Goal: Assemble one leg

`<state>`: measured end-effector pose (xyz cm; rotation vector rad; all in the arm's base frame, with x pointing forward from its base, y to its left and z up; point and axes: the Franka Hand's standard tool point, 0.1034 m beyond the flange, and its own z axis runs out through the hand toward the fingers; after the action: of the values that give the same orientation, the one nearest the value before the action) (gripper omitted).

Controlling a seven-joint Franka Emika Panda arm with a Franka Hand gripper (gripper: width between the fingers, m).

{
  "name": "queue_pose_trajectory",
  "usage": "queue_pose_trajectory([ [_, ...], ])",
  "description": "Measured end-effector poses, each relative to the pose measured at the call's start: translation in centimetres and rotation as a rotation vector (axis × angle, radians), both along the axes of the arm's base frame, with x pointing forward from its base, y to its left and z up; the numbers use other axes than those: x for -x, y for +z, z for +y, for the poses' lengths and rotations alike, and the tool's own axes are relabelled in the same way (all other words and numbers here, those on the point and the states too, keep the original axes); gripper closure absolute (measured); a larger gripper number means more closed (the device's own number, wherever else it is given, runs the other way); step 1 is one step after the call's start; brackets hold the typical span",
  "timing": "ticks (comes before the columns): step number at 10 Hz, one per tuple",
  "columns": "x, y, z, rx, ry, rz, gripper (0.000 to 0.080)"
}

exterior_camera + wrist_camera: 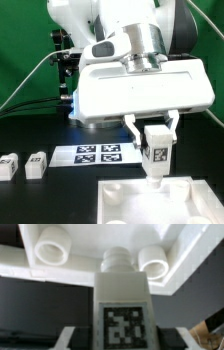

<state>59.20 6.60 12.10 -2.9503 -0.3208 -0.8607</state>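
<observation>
My gripper (156,131) is shut on a white leg (156,151) with a black-and-white marker on its face. It holds the leg upright, its lower end at the far edge of the large white tray piece (130,200). In the wrist view the leg (122,303) fills the middle between my fingers (78,337), and its stubby tip points at the gap between two round corner sockets (157,261) of the tray piece (60,269). Two more legs (36,165) lie on the black table at the exterior view's left.
The marker board (98,153) lies flat on the table behind the tray piece. A green backdrop and cables are at the back on the exterior view's left. A tan thing (212,328) shows at the wrist view's edge.
</observation>
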Motion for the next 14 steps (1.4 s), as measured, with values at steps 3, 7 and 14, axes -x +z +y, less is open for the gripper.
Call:
queue_pose_trajectory([
  [3, -2.3, 0.4, 1.7, -0.034, 0.009, -0.018, 0.0509],
  [7, -3.5, -0.4, 3.8, -0.060, 0.014, -0.024, 0.0509],
  [14, -2.9, -3.2, 4.7, -0.066, 0.025, 0.012, 0.0509],
])
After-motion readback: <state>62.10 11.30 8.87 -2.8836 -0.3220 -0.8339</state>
